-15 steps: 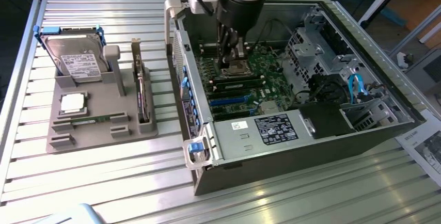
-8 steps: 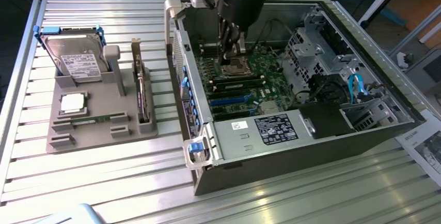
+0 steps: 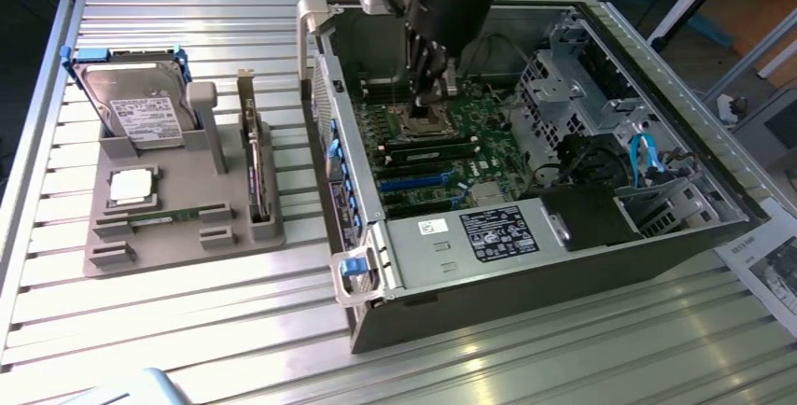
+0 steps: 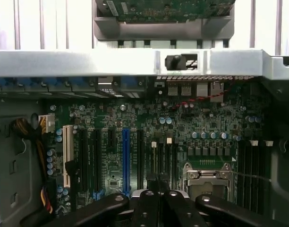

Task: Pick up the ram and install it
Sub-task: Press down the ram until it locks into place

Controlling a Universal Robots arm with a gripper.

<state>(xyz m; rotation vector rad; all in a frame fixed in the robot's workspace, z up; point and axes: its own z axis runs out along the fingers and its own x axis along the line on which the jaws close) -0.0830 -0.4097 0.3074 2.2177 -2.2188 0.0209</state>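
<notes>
Lying flat in a low slot of the grey holder (image 3: pixel 187 237), the ram (image 3: pixel 168 216) is seen outside the computer case (image 3: pixel 648 237), on the exterior view's left of it and well apart from its open side. In the same holder, a hard drive (image 3: pixel 137 106), a silver processor chip (image 3: pixel 131 186) and an upright expansion card (image 3: pixel 256 181) are kept, the card being nearest the case. Inside the case, the gripper (image 3: pixel 421 111) is held above the motherboard (image 3: pixel 473 158), just beside the processor socket (image 3: pixel 430 127). Its fingers are closed together, and nothing is seen clamped between them.
</notes>
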